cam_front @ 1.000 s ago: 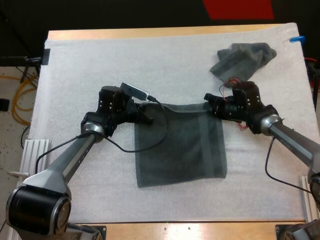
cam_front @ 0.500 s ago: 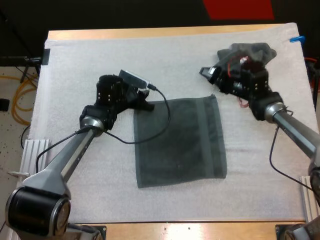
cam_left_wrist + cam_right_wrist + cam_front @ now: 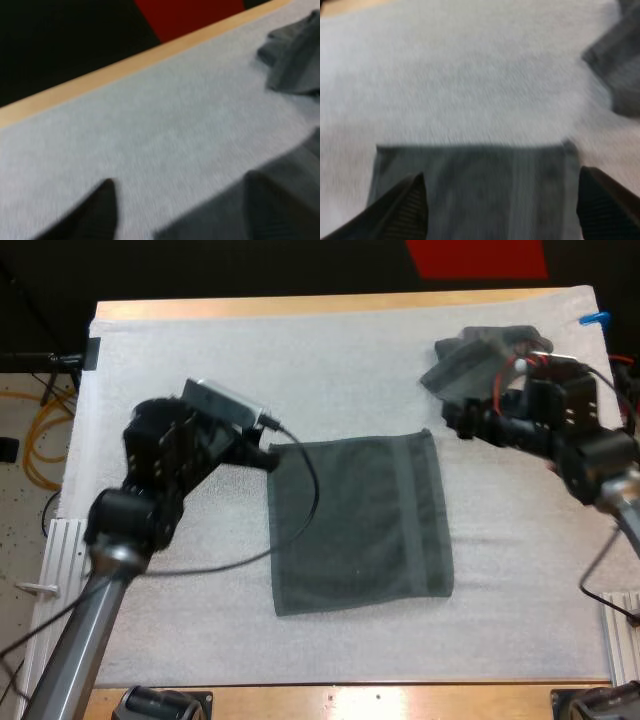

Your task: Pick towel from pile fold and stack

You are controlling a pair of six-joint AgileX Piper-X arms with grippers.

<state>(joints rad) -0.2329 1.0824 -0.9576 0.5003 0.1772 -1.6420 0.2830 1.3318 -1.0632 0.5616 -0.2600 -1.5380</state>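
Biggest worry here: the flat towel [image 3: 360, 525] lies spread in the middle of the white mat [image 3: 200, 350] and neither arm has hold of it, so any fold needs a fresh grab at the far corners. The left gripper [image 3: 264, 454] sits right at the towel's upper-left corner. The right gripper [image 3: 457, 426] is just off the upper-right corner, toward the right side of the frame. If one pinch lands on mat instead of cloth, or the two grabs don't match, I'd guess the fold comes out skewed or the towel just drags. The right arm is also close under the crumpled towel [image 3: 482, 352] in the upper right, so a sloppy swing could snag that one.

Pose-wise, both arms look raised off the mat, with the wrists tipped down and pointing inward along the towel's far edge. Both sets of fingers are spread wide with nothing pinched. In the wrist views they hang apart over the cloth edge and bare mat.
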